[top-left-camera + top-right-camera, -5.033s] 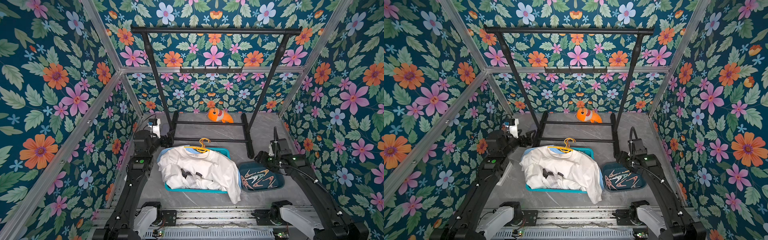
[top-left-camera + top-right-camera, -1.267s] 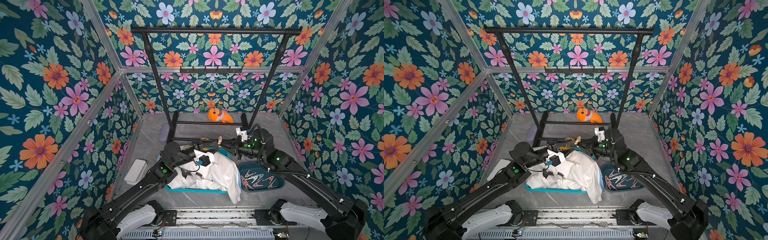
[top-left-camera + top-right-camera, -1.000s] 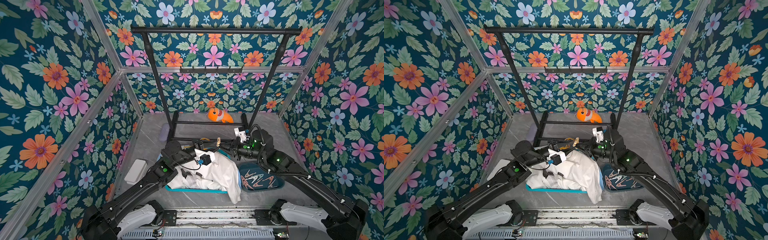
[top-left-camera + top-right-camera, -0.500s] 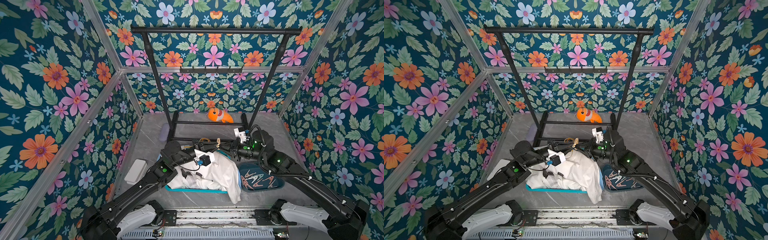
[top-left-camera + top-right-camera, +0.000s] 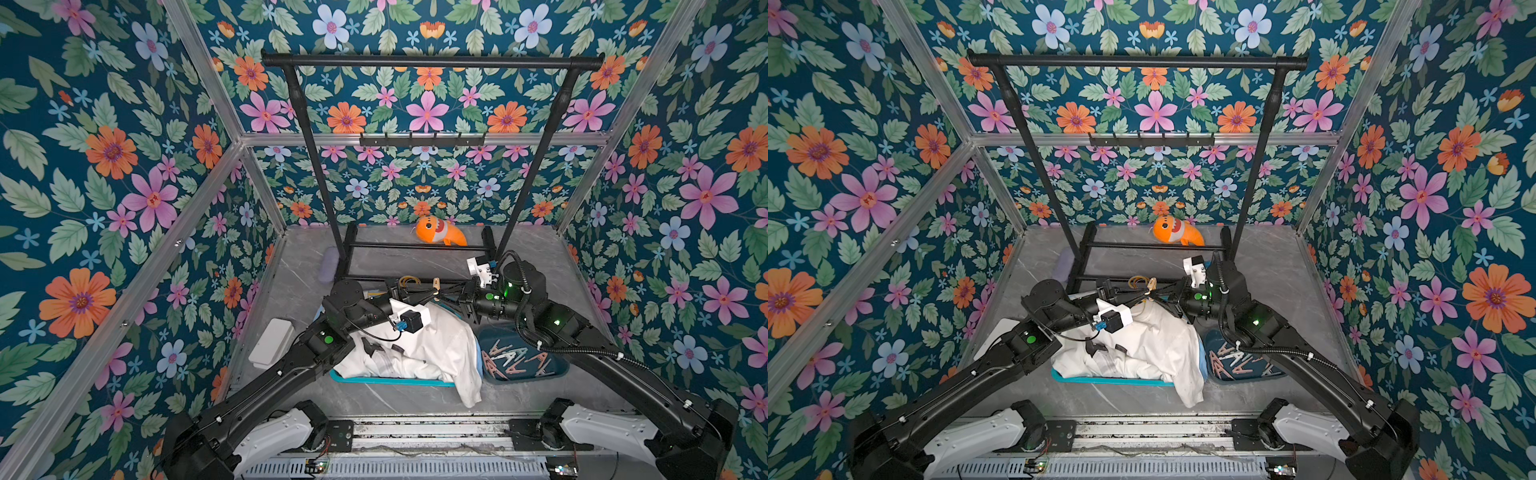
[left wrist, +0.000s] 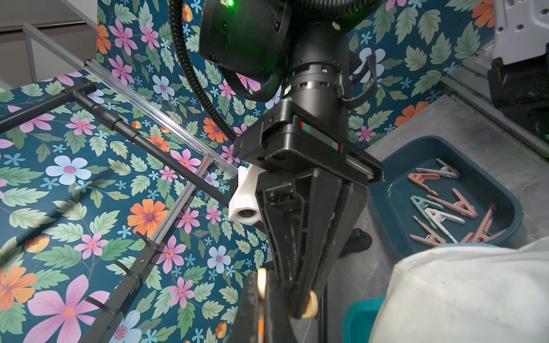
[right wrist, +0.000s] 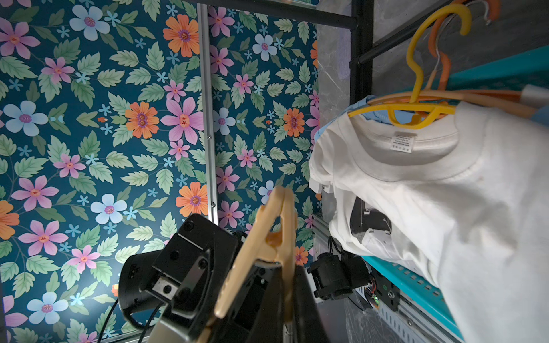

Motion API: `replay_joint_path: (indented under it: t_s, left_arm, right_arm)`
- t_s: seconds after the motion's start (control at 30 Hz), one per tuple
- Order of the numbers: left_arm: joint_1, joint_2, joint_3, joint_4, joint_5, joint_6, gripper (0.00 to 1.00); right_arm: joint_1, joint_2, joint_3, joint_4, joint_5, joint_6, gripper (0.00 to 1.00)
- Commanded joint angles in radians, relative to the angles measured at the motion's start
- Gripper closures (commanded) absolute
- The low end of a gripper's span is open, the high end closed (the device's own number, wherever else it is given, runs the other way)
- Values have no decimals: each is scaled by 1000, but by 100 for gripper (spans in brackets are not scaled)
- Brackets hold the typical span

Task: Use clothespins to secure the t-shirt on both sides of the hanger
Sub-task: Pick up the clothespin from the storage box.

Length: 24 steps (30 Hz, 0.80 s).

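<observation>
- Grey marbled desk (image 5: pixel 536 257) carries 6 things.
- Far side: black rack base (image 5: pixel 415 247), orange fish toy (image 5: pixel 440 232) at its rear bar, lilac pad (image 5: pixel 328 264) beside its left foot.
- Near side: white box (image 5: pixel 272 343), teal tray (image 5: pixel 390 380) under the t-shirt (image 5: pixel 440 345), dark tray (image 5: pixel 557 368) of clothespins (image 5: pixel 515 359).

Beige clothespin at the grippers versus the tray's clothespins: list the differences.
The beige clothespin is held aloft by the right gripper and left gripper; the tray clothespins lie loose in the dark tray. The beige clothespin is single; the tray clothespins are several, mostly pink, some pale green or white. All share one spring-peg shape.
</observation>
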Motion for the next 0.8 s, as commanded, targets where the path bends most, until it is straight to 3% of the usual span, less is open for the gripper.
replay_joint_path:
  t_s: [0.0,0.07,0.1,0.17,0.2,0.3,0.4,0.47,0.67,0.77]
  left_arm:
    - [0,3,22,-31,12,10,100]
    - [-1,2,22,-38,5,20,100]
    - [-2,2,23,-41,1,24,100]
    - [-1,4,26,-45,-13,30,100]
    - [-1,7,31,-55,-15,33,100]
    - [-1,21,51,-83,-38,39,100]
    - [1,40,77,-105,-69,2,100]
    - [2,56,106,-141,-73,-29,100]
    - [9,121,253,-296,14,-205,100]
    - [10,136,300,-311,103,-314,100]
  right_arm:
    - [0,-1,3,-4,12,-6,100]
    - [0,-3,1,-5,16,-8,96]
    - [0,-6,1,-5,19,-11,87]
    - [1,-20,4,-8,25,-27,54]
    - [1,-29,8,-17,35,-42,43]
    - [1,-71,36,-93,91,-109,23]
    - [1,-130,65,-193,165,-247,22]
    - [1,-195,65,-212,198,-431,22]
    - [0,-461,-96,-14,333,-1165,22]
    - [0,-559,-201,85,248,-1543,19]
